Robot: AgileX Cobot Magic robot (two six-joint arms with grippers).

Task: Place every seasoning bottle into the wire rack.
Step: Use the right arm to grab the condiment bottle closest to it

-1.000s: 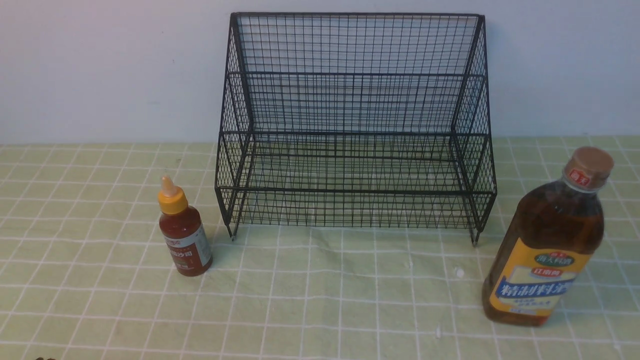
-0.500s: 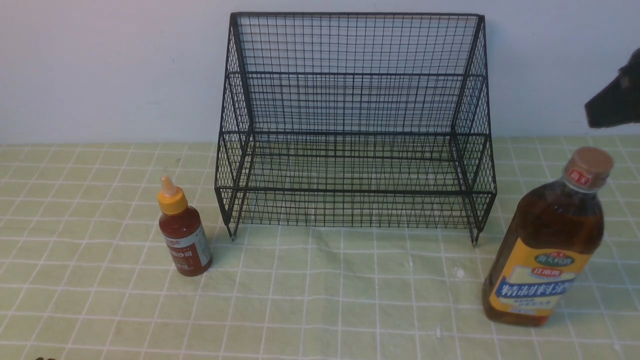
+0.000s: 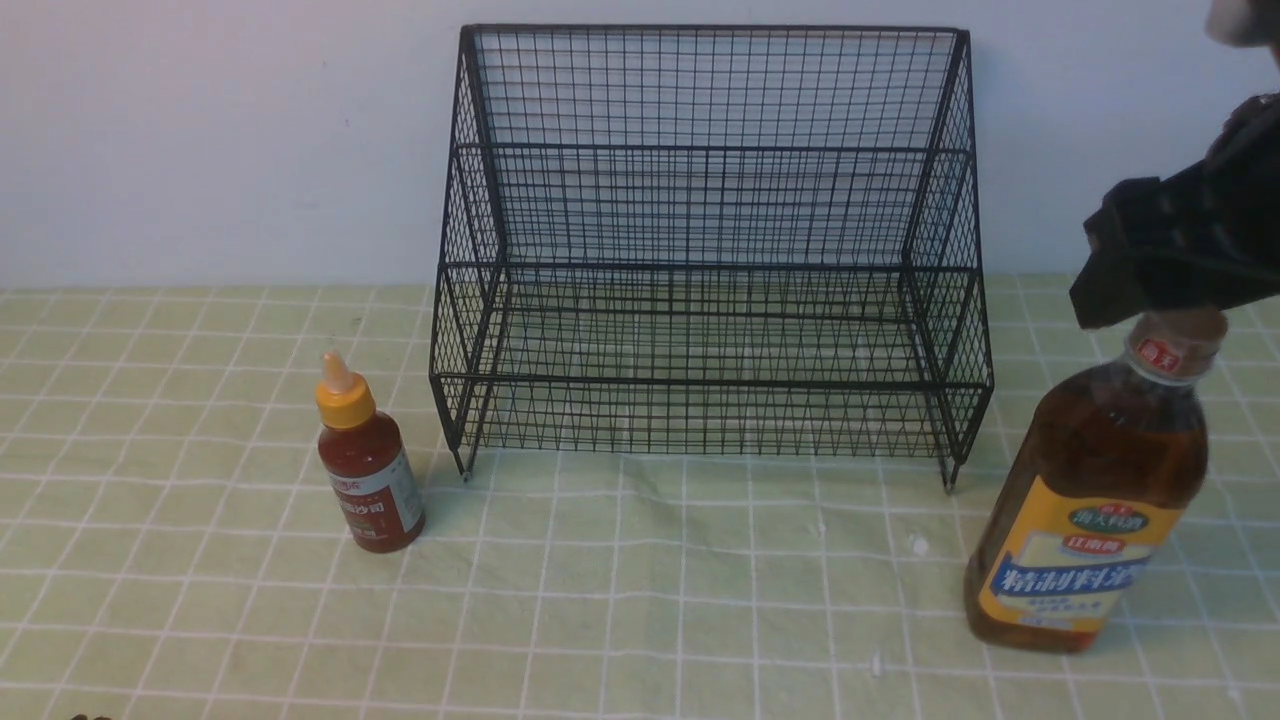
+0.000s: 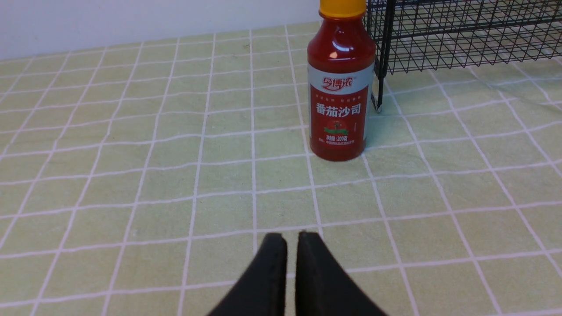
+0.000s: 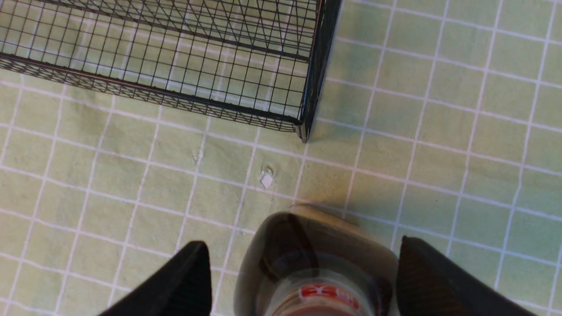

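The black wire rack [image 3: 705, 250] stands at the back centre, with nothing in it; its corner shows in the right wrist view [image 5: 303, 127]. The small red-sauce bottle [image 3: 366, 470] stands left of the rack, upright. In the left wrist view the red-sauce bottle [image 4: 340, 87] is well ahead of my left gripper [image 4: 286, 239], which is shut and empty. The tall amber bottle [image 3: 1095, 480] stands at the right front. My right gripper [image 3: 1170, 260] hovers just above its tan cap, open. In the right wrist view its fingers [image 5: 184, 281] straddle the amber bottle [image 5: 316, 263] without touching it.
A pale green checked cloth [image 3: 640, 600] covers the table. A white wall rises right behind the rack. A small white scrap [image 5: 266, 180] lies on the cloth between the rack's right leg and the amber bottle.
My right gripper has come in from the upper right and moved down and left to just above the amber bottle's cap. The bottles and rack have not moved.
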